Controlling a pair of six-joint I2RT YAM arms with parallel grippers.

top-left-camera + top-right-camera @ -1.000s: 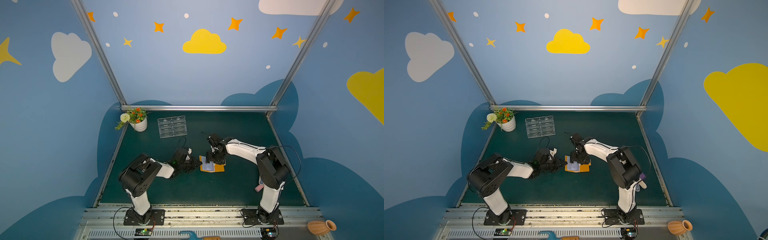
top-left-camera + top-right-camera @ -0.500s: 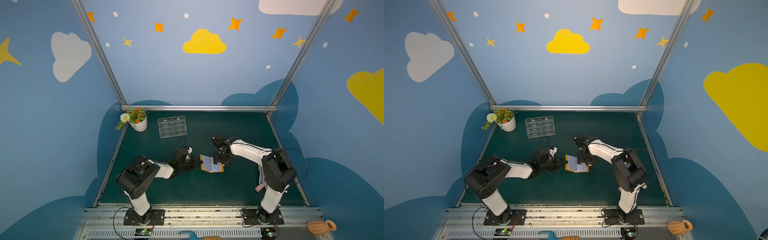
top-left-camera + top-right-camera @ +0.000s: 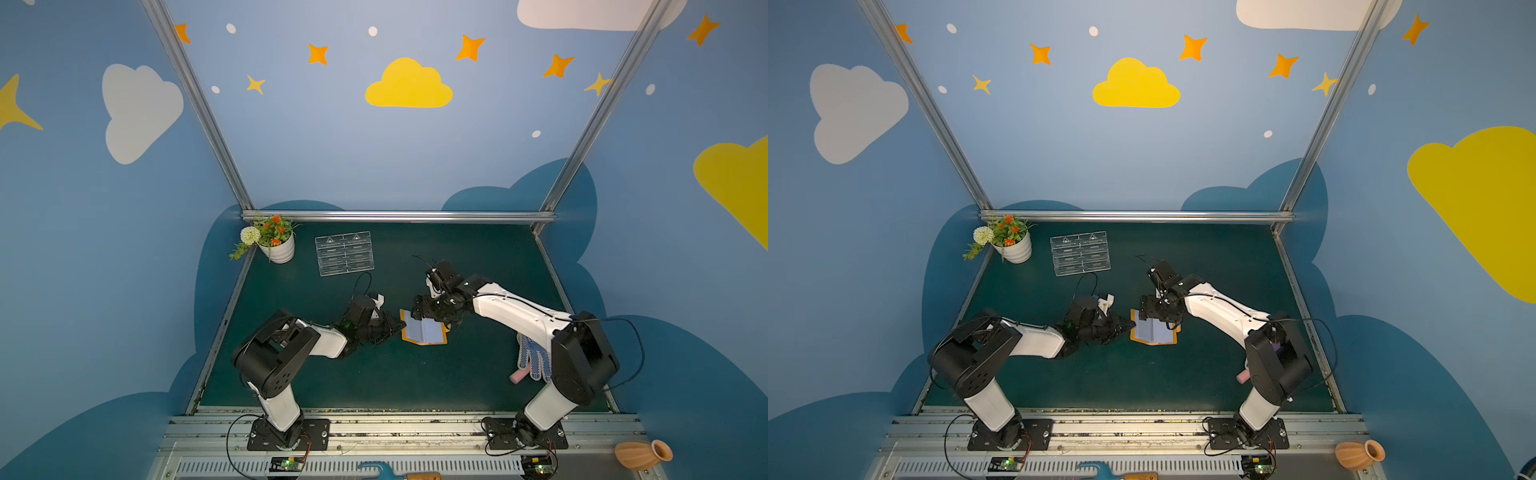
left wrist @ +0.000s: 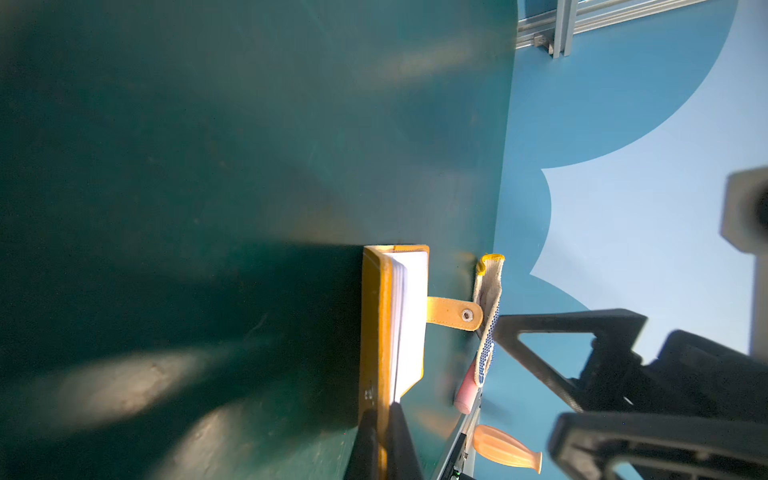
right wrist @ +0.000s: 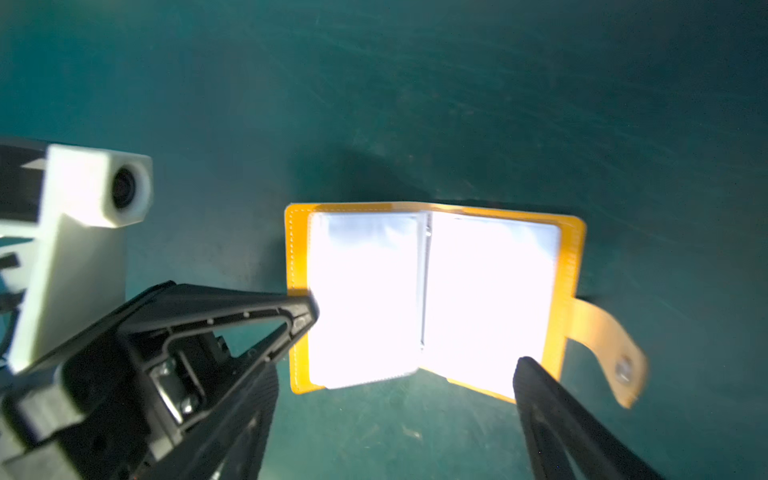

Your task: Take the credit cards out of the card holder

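The card holder (image 3: pixel 424 331) (image 3: pixel 1154 331) lies open on the green mat, an orange booklet with pale sleeve pages and a snap tab (image 5: pixel 602 345). My left gripper (image 4: pixel 382 440) is shut on the edge of its left cover; the same grip shows in both top views (image 3: pixel 395 326) (image 3: pixel 1127 326). Just above the holder, my right gripper (image 5: pixel 395 368) (image 3: pixel 428 316) hangs open, one finger at each side of the pages and nothing between them. The pages (image 5: pixel 432 295) are glared white in the right wrist view. No credit cards can be made out in any view.
A clear acrylic stand (image 3: pixel 344 253) and a flower pot (image 3: pixel 278 245) stand at the back left. By the right arm's base lie a dotted glove (image 3: pixel 534 359) and a pink object (image 3: pixel 517 376). A clay vase (image 3: pixel 642 455) sits off the mat at front right.
The right gripper's jaws have spread wider above the holder, and its arm has swung its elbow to the right. The left gripper has kept its hold on the cover.
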